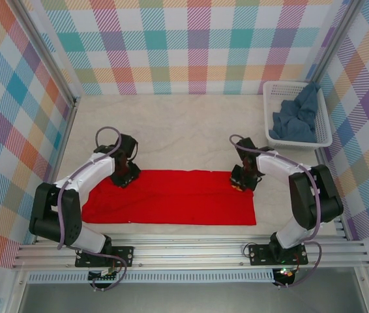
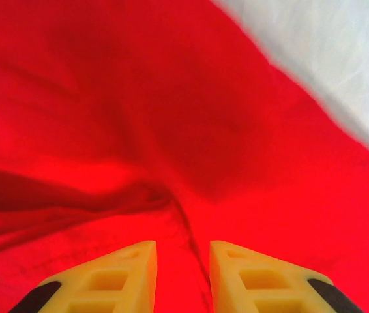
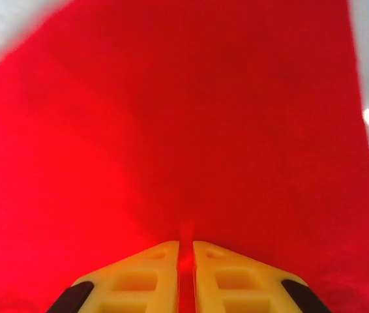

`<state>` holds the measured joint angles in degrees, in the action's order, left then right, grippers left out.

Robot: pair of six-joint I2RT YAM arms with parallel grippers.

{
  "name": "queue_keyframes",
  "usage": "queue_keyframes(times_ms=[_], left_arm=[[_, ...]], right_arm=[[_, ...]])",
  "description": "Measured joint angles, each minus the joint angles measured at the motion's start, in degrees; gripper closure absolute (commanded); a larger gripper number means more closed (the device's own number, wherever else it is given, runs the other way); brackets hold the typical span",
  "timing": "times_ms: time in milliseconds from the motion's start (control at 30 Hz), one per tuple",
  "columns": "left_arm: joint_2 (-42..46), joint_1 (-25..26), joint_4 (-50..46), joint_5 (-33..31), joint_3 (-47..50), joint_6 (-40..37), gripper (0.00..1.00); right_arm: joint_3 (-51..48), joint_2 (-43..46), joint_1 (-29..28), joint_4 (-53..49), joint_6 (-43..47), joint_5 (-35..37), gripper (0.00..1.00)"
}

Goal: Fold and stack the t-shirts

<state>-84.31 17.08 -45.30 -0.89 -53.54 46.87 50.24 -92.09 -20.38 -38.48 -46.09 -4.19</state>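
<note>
The red t-shirt (image 1: 171,199) lies as a long flat strip across the near half of the table, with no print showing. My left gripper (image 1: 124,177) hovers at its far left edge. In the left wrist view, the left gripper (image 2: 183,251) is open and red cloth (image 2: 171,98) lies wrinkled under the gap. My right gripper (image 1: 240,184) sits at the strip's far right corner. In the right wrist view, the right gripper (image 3: 186,246) leaves just a thin slit, and the red cloth (image 3: 184,117) runs into it. The blue-grey t-shirt (image 1: 296,120) lies crumpled in the basket.
A white lattice basket (image 1: 266,104) stands at the back right against the checked wall. Pale table surface (image 1: 184,134) stretches behind the red strip. Checked walls close in the left, back and right sides. A metal rail (image 1: 191,251) runs along the near edge.
</note>
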Motion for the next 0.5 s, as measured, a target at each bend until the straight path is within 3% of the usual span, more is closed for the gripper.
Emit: queue_keyframes(times_ms=[133,300,500], left_arm=[[0.0,0.1,-3.5,0.1,2.3,0.0,0.76],[0.5,-2.2,-9.2,-3.3,-2.1,-0.9,0.66],[-1.0,-18.3,-8.3,-4.5,-9.8,-5.6,0.56]], right_arm=[[-0.2,0.0,0.0,-0.9,0.2,0.3,0.84],[2.1,0.6,0.0,-4.0,1.3,3.5,0.79],[7.4,2.0,0.0,-4.1,4.7,5.0,0.76]])
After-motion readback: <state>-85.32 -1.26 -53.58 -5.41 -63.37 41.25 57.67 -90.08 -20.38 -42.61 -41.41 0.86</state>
